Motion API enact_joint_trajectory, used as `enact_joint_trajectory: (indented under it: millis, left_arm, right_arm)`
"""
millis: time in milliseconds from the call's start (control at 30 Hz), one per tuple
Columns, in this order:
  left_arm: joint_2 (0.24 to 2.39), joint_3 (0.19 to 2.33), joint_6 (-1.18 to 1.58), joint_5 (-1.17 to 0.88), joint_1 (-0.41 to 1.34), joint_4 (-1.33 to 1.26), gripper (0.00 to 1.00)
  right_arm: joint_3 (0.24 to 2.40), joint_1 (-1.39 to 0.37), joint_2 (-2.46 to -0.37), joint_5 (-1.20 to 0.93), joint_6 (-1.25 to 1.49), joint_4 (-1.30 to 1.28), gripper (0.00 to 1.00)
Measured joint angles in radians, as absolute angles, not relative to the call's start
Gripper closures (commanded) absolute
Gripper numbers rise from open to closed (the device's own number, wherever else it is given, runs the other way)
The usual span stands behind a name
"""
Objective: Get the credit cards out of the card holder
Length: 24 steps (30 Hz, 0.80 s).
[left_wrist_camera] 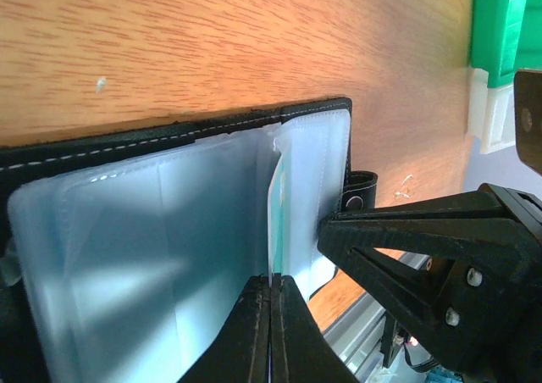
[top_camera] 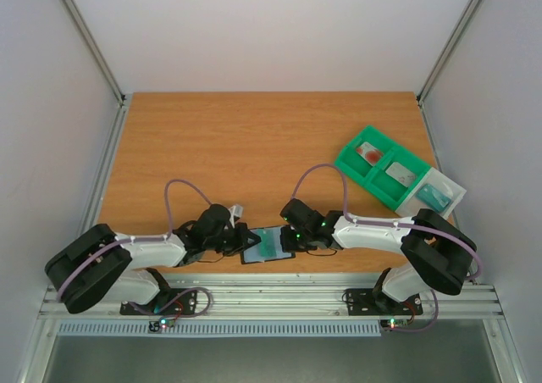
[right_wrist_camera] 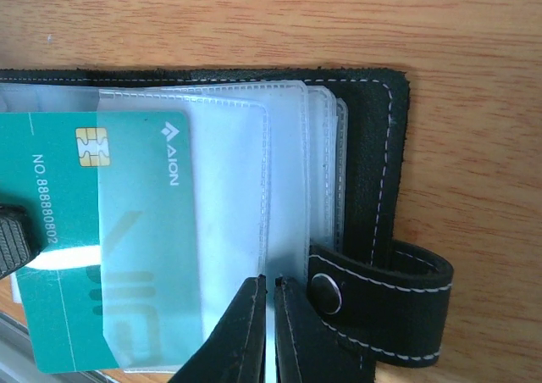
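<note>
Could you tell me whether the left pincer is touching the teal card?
Touching. In the left wrist view the left pincer is shut on the edge of the teal card; the right wrist view shows a black finger on its end.

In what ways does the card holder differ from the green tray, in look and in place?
The holder is black; the tray is green. The holder lies open at the near edge of the table; the tray sits farther back on the right. The holder keeps a teal card in clear sleeves, partly out; the tray holds a grey card uncovered. Both rest on the table and hold cards.
</note>
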<state>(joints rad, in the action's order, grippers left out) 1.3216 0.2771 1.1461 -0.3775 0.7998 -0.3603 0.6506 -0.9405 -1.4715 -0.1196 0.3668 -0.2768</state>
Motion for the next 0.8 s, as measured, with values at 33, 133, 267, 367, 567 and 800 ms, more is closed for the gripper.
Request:
enact_joint_trajectory:
  millis: [33,133,267,367,567,800]
  left_arm:
    - [1.314,0.277,1.143,-0.374,0.8,-0.347,1.0]
    - [1.288,0.278,1.133,-0.366,0.8,-0.313,1.0]
    - [1.229,0.28,1.121,-0.339,0.8,-0.237,1.0]
    - [1.171,0.283,1.112,-0.312,0.799,-0.168,1.0]
    - [1.029,0.303,1.091,-0.236,0.798,-0.007,1.0]
    - [0.892,0.321,1.087,-0.177,0.797,0.11,1.0]
  right_arm:
    - [0.651,-0.941,-1.472,-0.119,0.367,-0.277,0.94]
    - [0.651,-0.941,-1.471,-0.119,0.367,-0.277,0.94]
    - [0.651,-0.941,-1.47,-0.119,0.367,-0.277,0.94]
    - [0.651,-0.941,-1.47,-0.119,0.367,-0.276,0.93]
    - [0.651,-0.941,-1.463,-0.12,0.366,-0.28,0.89]
    - [0.651,-0.941,-1.36,-0.136,0.371,-0.299,0.77]
